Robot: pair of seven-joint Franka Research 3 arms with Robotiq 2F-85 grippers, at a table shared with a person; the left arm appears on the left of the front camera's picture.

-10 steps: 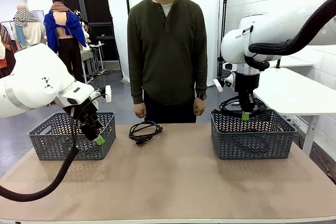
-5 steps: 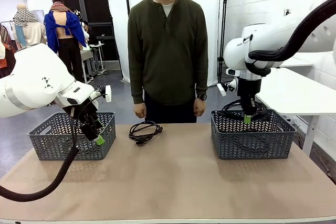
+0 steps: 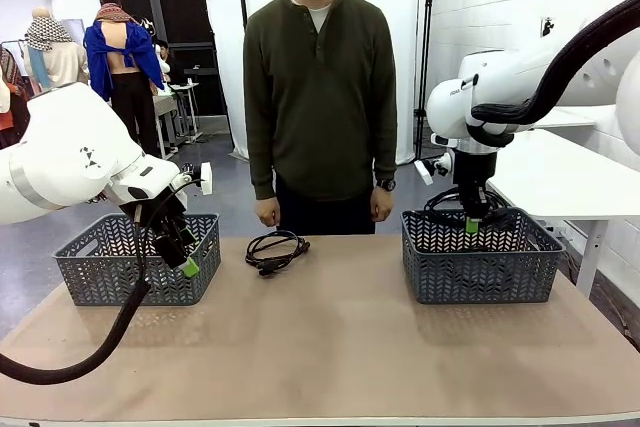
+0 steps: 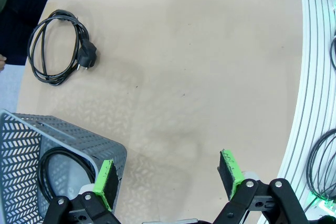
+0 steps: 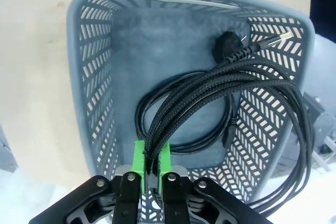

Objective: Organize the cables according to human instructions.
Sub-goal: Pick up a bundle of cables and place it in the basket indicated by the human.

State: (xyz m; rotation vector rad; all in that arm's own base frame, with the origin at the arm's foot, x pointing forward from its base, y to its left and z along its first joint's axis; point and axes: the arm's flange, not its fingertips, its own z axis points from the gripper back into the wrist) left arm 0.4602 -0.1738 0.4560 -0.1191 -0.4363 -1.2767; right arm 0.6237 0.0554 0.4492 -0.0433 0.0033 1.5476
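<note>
My right gripper [image 3: 469, 224] hangs over the right grey basket [image 3: 480, 272], shut on a looped black braided cable [image 5: 218, 85]. The loop drapes from the green pads [image 5: 138, 157] into the basket and over its rim. Under it, a second black cable [image 5: 181, 137] lies coiled on the basket floor. A third coiled cable [image 3: 275, 250] with a chunky plug rests on the table in front of the human [image 3: 320, 97], whose hands hang at their sides. My left gripper [image 3: 186, 265] is open and holds nothing, beside the left basket [image 3: 100, 272]. That basket holds a cable [image 4: 55, 169].
The tan tabletop [image 3: 330, 347] stretches wide between the two baskets and toward the near edge. In the left wrist view the table's ribbed front edge [image 4: 315, 77] runs down the right side. A white table [image 3: 570, 182] stands behind the right basket.
My right gripper has shifted a little to the right and down over the right basket with the cable still in it. The left arm, the table cable and the person have stayed put.
</note>
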